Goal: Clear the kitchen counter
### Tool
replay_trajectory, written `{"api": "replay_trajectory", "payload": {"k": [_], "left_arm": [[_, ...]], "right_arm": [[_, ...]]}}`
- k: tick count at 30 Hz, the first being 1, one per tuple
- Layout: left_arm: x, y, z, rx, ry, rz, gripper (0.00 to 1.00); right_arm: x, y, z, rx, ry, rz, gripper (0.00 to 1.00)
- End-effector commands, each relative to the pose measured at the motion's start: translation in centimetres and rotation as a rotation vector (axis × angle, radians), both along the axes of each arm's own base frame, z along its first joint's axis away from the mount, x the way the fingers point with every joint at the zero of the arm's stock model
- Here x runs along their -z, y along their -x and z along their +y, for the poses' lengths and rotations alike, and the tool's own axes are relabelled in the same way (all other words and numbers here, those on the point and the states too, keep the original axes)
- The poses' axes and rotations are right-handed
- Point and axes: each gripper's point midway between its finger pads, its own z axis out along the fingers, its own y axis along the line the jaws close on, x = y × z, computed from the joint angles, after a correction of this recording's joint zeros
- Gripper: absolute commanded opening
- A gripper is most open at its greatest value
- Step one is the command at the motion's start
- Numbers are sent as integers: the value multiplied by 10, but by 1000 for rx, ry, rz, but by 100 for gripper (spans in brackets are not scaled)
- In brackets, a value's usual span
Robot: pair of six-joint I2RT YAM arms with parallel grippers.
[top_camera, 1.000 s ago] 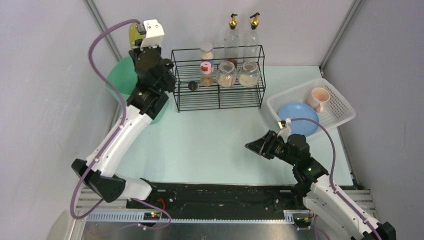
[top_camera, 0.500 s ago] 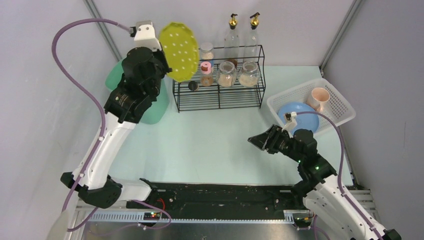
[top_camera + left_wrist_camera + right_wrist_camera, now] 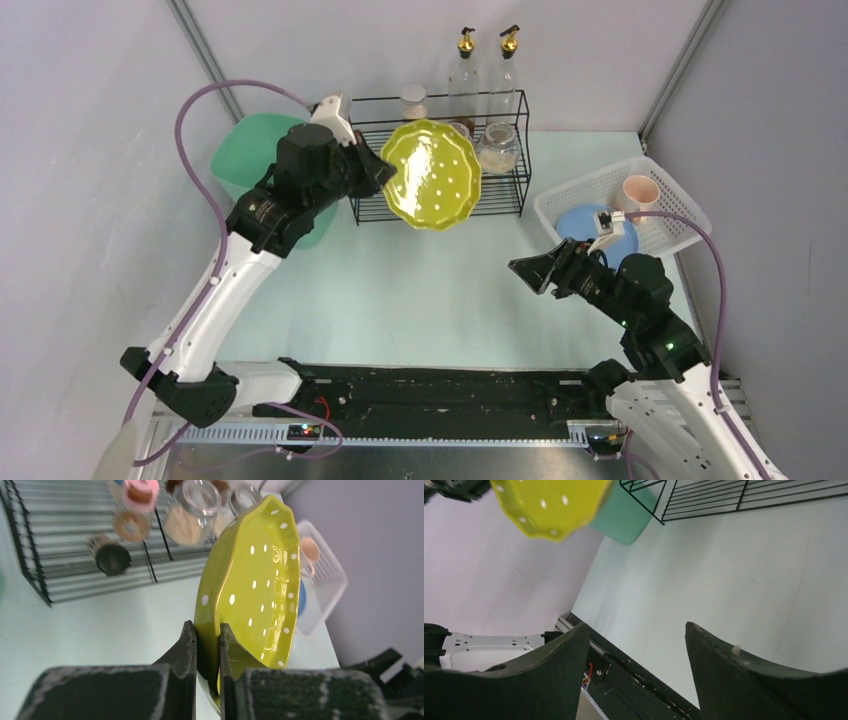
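A yellow-green dotted plate hangs in the air in front of the black wire rack, over the kitchen counter. My left gripper is shut on the plate's rim, with the rim pinched between both fingers. Above the counter's right half, my right gripper stands open and holds nothing; the plate shows at the top left of the right wrist view.
The rack holds spice jars and two glass bottles. A green bin stands at the back left. A white slatted basket at the right contains a blue plate and a pink cup.
The left arm has swung the plate from above the bin, over the rack's left end, rightward and down in front of the rack. The right gripper has lifted slightly and opened wider.
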Motion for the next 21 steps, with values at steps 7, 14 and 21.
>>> {"api": "replay_trajectory", "payload": {"k": [7,14,21], "left_arm": [[-12,60,-27,221,298,2,0],[24,77,-28,264,329,55,0],[63,89,-32,301,348,119,0]], "right_arm": [[-30,6,-11,10,58,-86,82],[-26,-2,-1,-12,43,-41,81],[-20,-9,13,-49,31,7,80]]}}
